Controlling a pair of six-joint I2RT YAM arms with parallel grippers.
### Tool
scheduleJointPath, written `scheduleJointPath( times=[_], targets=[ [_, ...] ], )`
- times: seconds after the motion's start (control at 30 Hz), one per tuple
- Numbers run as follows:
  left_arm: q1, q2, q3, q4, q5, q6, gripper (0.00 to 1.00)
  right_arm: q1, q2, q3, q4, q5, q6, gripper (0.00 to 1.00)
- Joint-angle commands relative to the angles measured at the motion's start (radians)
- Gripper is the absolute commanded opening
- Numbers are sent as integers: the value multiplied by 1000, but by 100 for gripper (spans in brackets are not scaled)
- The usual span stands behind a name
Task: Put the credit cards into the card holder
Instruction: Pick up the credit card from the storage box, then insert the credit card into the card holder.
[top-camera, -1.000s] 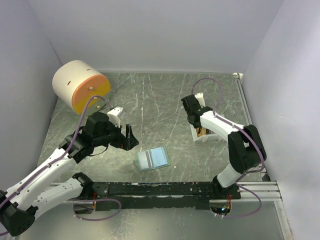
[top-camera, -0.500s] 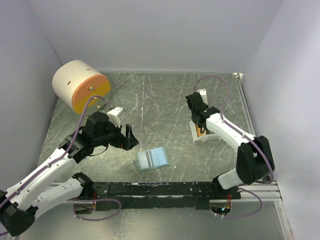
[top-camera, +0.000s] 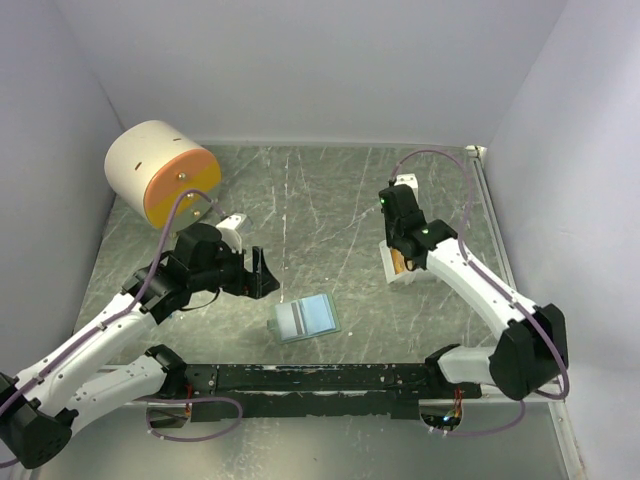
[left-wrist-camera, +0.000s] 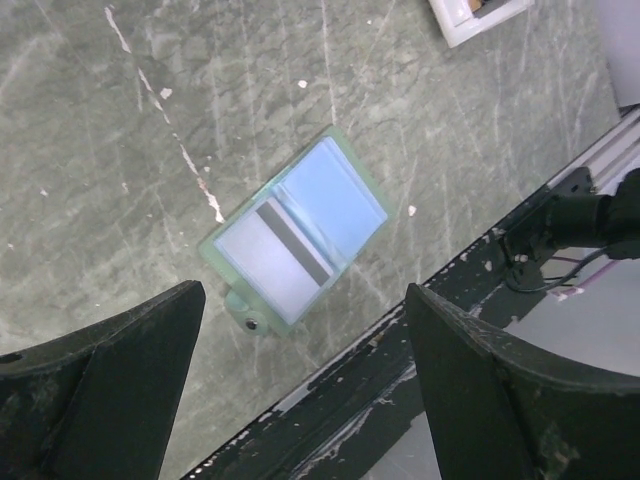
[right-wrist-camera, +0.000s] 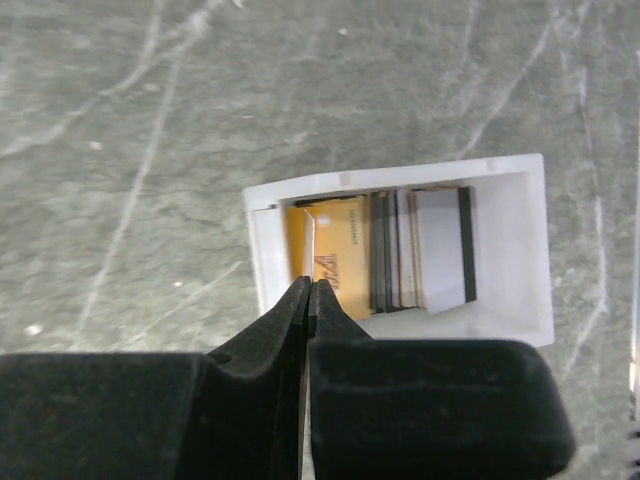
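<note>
Right hand (right-wrist-camera: 308, 300) lifted, pinching card (right-wrist-camera: 312, 250) over tray (right-wrist-camera: 512, 260) of cards (right-wrist-camera: 440, 245), left hand (left-wrist-camera: 302, 292) wide

Plain pale lilac walls (top-camera: 300, 70), scratched grey-green marbled tabletop (top-camera: 320, 200), black rail (top-camera: 320, 378) along near edge

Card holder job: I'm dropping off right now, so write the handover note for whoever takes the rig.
Left gripper: open, empty, hovering near the card holder.
Right gripper: shut over the white tray, apparently pinching a pale card edge-on.
Done: holder lies open on the table, with one striped card on it.
Left: the credit cards standing in the tray.
</note>
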Motion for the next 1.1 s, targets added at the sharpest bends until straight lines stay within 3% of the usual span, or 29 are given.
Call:
scheduleJointPath(
  times=[0.0,0.23,0.43,0.53,0.77,0.83,1.07],
  targets=[
    [2,-13,-17,77,102,-130,92,21,-78,31,-4,-120,43,0],
    [2,-42,-101,222,177,-319,87,149,-174,2,71,-272,150,0],
    [1,-26,-162,222,112,-332,78,247,-240,-115,189,-344,260,0],
    [1,-1,-193,229,116,-321,66,271,-257,-160,238,-385,305,0],
    [1,60,-276,334,163,-317,24,315,-265,-304,409,-484,420,0],
    [2,110,-307,386,192,-320,7,336,-243,-362,493,-517,471,0],
    [1,198,-359,444,192,-314,7,371,-186,-443,638,-556,537,0]
  ],
)
